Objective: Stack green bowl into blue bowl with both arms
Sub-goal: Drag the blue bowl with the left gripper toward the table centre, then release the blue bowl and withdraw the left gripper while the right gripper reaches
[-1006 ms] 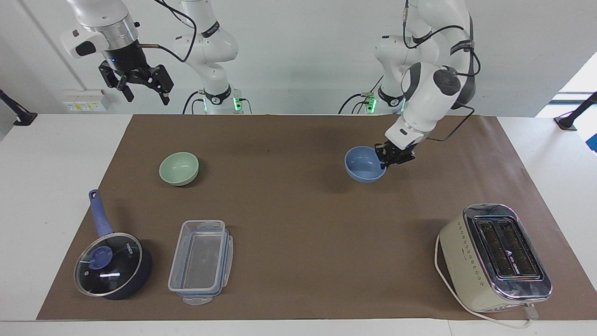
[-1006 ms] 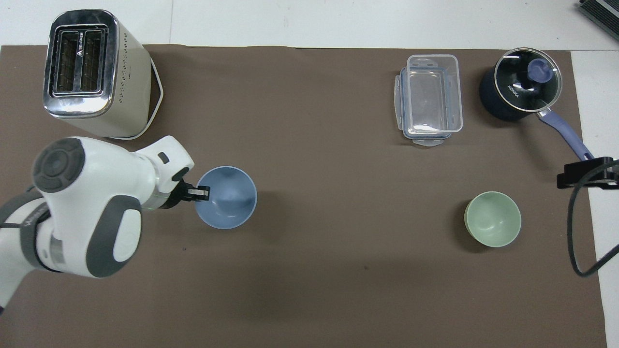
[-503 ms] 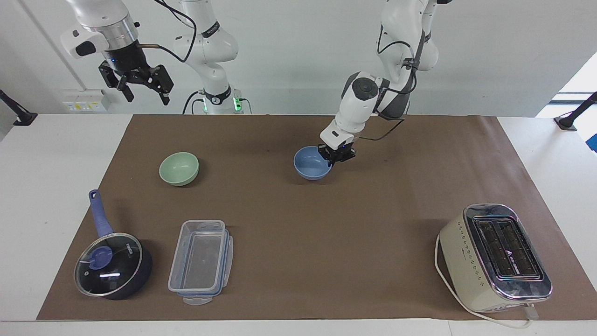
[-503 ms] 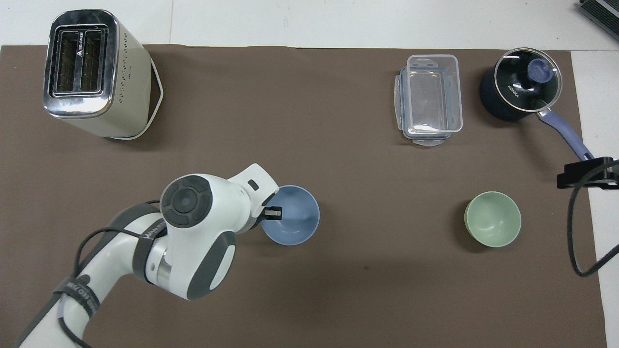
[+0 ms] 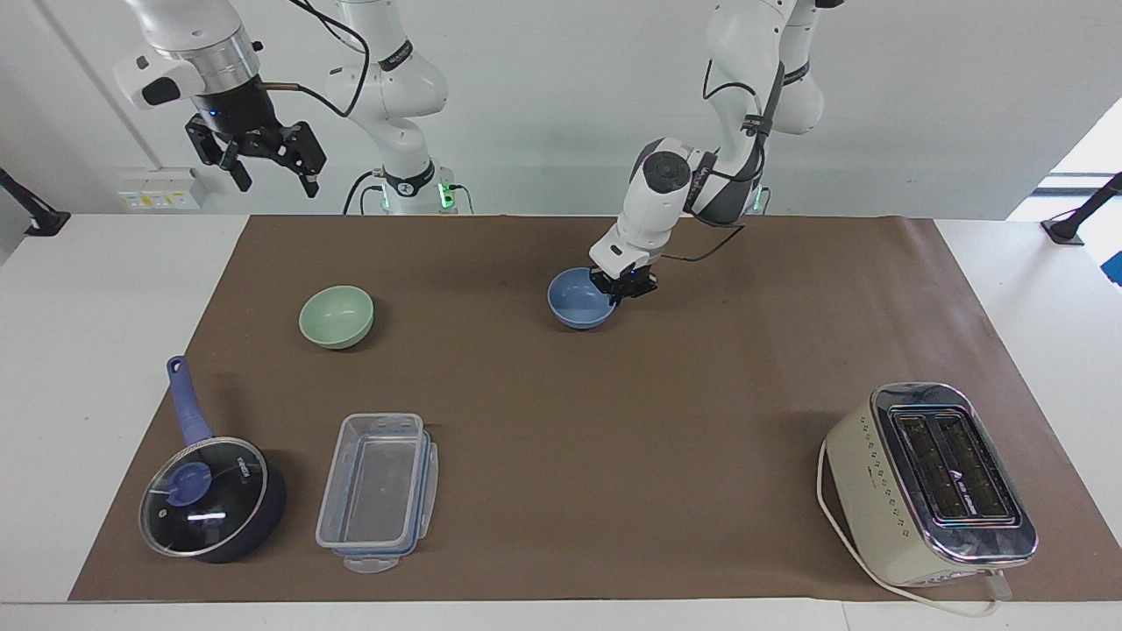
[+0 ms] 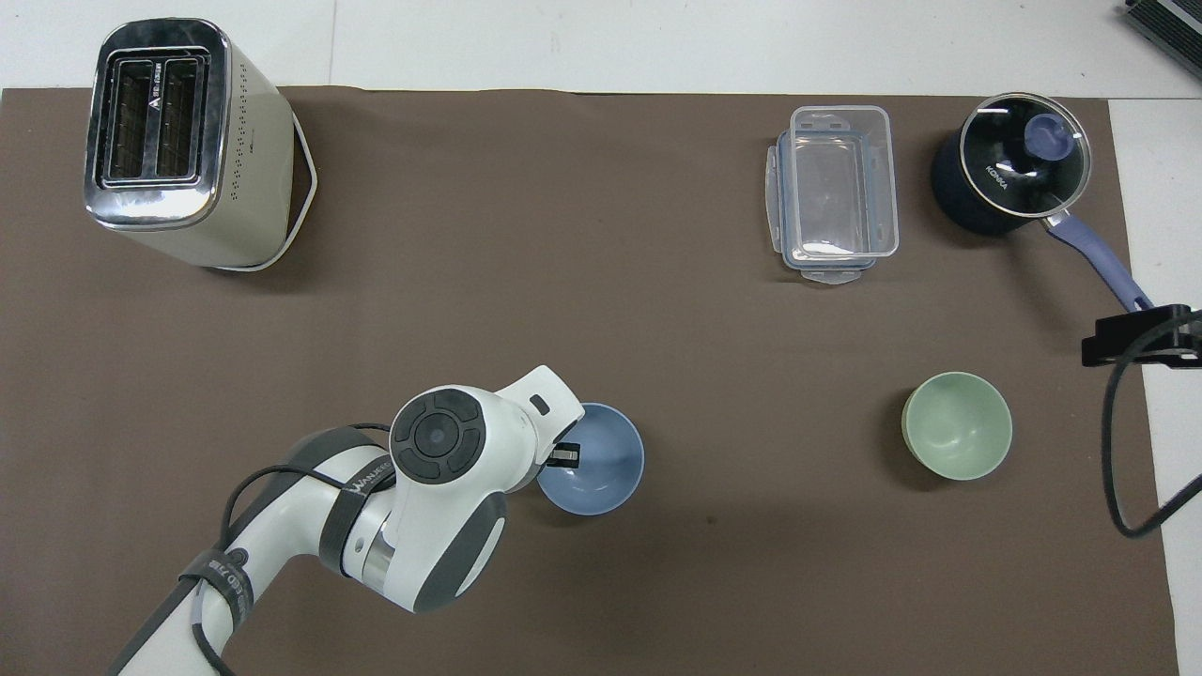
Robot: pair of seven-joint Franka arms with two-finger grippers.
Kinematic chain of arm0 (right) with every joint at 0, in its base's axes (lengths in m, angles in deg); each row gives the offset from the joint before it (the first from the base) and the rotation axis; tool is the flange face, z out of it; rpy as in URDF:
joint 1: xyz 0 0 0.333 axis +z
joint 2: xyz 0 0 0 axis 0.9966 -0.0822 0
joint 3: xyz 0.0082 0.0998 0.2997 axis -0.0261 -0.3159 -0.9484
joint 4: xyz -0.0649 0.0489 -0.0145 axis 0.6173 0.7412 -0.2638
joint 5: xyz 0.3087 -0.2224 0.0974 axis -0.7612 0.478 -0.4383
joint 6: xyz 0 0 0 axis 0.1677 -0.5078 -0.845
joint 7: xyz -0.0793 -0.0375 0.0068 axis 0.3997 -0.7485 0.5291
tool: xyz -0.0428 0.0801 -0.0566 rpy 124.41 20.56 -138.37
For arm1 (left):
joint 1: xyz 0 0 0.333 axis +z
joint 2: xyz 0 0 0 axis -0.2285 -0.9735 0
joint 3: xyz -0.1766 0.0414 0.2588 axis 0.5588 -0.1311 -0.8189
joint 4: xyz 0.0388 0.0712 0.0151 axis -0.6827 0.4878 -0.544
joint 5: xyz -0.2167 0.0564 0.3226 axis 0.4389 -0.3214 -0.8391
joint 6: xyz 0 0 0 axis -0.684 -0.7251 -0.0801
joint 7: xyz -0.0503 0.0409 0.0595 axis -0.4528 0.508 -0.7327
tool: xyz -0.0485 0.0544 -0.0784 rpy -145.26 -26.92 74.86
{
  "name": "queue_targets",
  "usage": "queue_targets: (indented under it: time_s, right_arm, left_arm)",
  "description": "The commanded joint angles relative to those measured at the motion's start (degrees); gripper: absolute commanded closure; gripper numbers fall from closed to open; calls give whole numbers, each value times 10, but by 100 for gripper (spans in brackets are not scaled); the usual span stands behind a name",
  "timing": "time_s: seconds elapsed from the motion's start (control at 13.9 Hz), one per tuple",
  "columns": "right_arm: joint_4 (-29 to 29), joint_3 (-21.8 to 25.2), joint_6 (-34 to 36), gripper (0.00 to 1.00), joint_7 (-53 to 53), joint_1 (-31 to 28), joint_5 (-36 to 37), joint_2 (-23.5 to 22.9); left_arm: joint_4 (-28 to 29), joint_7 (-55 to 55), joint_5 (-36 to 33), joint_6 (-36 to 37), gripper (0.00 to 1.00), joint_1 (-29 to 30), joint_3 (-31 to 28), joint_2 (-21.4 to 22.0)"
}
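In the facing view the right gripper waits raised over the table's edge at the right arm's end, fingers spread and empty, with the green bowl unmoved on the mat at its five o'clock. The left gripper pinches the blue bowl by its three o'clock rim. It has carried the bowl from the left arm's end to mid-table, toward the green bowl's three o'clock.

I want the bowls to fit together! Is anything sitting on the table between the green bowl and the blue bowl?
Nothing visible does. Only bare brown mat lies between the green bowl and the blue bowl, which the left end effector grips by its rim.
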State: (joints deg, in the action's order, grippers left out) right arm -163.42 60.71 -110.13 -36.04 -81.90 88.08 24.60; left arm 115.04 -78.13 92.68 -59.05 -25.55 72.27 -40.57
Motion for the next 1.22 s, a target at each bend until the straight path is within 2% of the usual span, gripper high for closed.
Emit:
queue_targets:
  time_s: [0.0,0.07,0.29,0.57,0.79,1.01,1.15]
  right_arm:
    - [-8,-1,-4,0,14,-7,-10,9]
    - [-8,-1,-4,0,14,-6,-10,9]
    - [-9,-1,-4,0,14,-7,-10,9]
    - [-9,-1,-4,0,14,-6,-10,9]
    - [-8,3,-3,0,20,-8,1,11]
    - [-21,5,-14,0,21,-13,0,9]
    - [-60,5,-47,0,50,-35,-7,6]
  left_arm:
    - [12,2,8,-11,19,-8,-10,11]
    - [4,8,8,-8,0,-6,-11,9]
    - [-20,24,5,-1,0,6,-15,11]
    - [-84,67,-2,78,0,67,-17,18]
    - [-126,110,-25,123,0,118,-17,39]
    - [-188,182,-51,232,0,176,-18,54]
    - [-225,224,-51,277,0,215,-18,56]
